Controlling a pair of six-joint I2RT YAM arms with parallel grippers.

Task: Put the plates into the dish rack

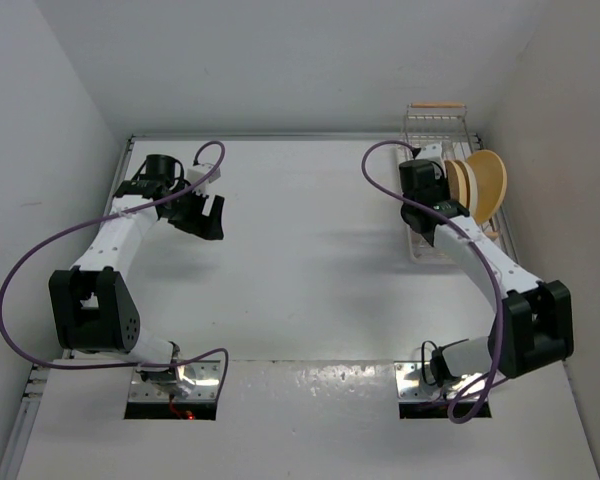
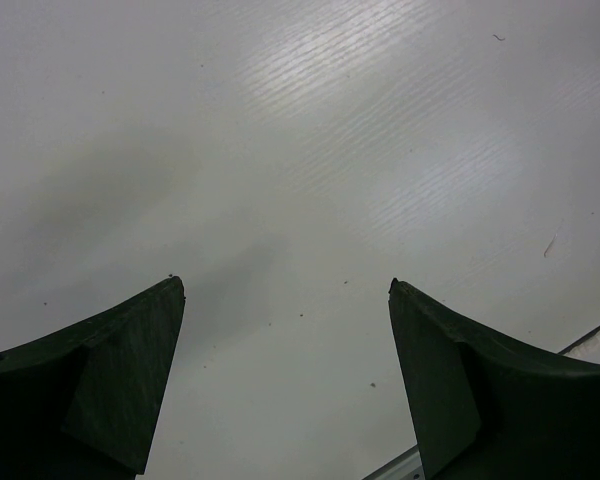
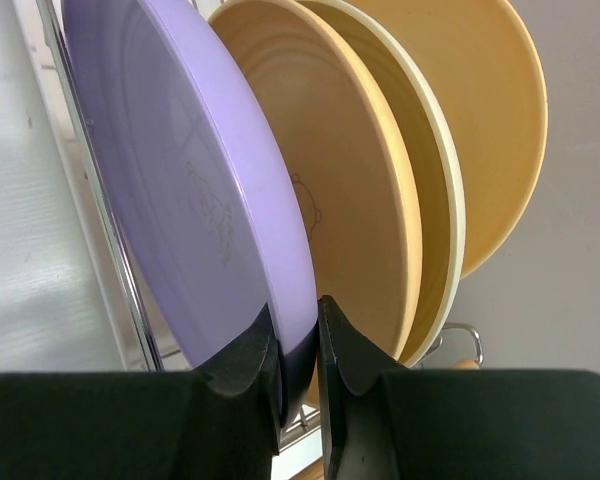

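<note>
The dish rack (image 1: 427, 122) sits at the far right corner of the white worktop (image 1: 310, 260), close to the right wall, with a wooden handle (image 1: 436, 106) at its far end. The plates stand on edge in it, packed one behind the other and tilted the same way.

The right wrist view shows the purple plate (image 3: 180, 180) nearest the rack's wire side (image 3: 110, 250). Behind it come a yellow plate (image 3: 350, 200), then the cream plate (image 3: 442, 240), then the second yellow plate (image 3: 495, 110) at the back. The gaps between them are thin, and I cannot tell whether neighbouring rims touch.

The right tool (image 3: 296, 318) is drawn narrow, pinching the lower rim of the purple plate. One dark finger (image 3: 250, 350) lies against the plate's front face and the other against its back. In the top view the right tool (image 1: 421, 182) reaches over the rack and hides the purple plate. Only the second yellow plate (image 1: 487, 180) and the rims of the cream plate and the first yellow plate beside it show past the arm.

The left tool (image 1: 202, 213) hangs over the far left part of the worktop, well apart from the rack. Its fingers (image 2: 110, 380) are spread wide with nothing between them, and the left wrist view shows only bare worktop (image 2: 280, 130) below.
</note>
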